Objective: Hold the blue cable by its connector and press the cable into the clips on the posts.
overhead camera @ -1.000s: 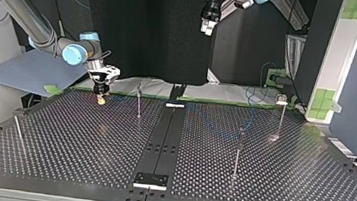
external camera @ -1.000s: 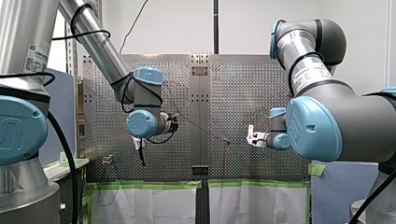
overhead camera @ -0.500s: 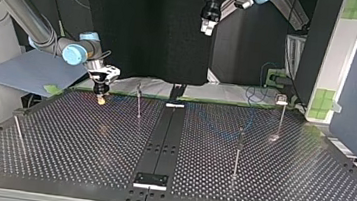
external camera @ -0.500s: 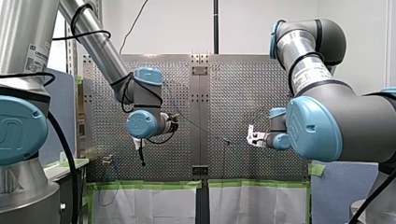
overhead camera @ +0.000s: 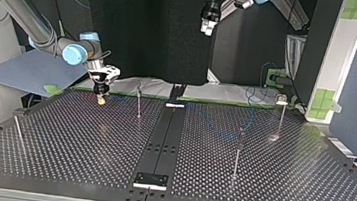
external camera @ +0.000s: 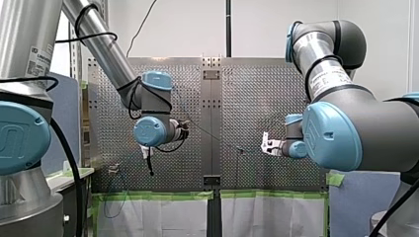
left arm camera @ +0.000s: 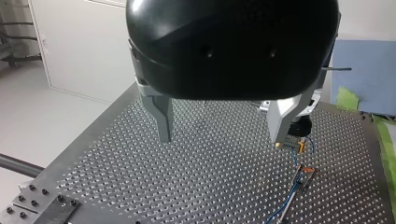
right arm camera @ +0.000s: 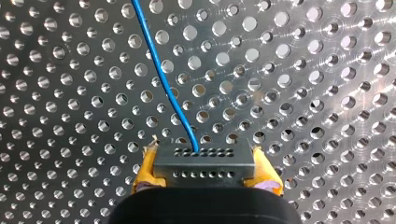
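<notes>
My right tool is clamped on the connector, with the blue cable running ahead over the bench. My left tool gapes wide, empty. Routing seems underway. Next, likely: press the cable onto the post at the right tool's three o'clock, top view.

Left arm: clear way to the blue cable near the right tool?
Likely yes: left tool is open, empty, above bare table; cable lies ahead of it, right tool close by.

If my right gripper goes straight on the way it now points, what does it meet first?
Most likely the perforated table: my right gripper is shut on the connector, which would touch first, and ahead lies only the blue cable over the bare holes. The gap is unclear.
</notes>
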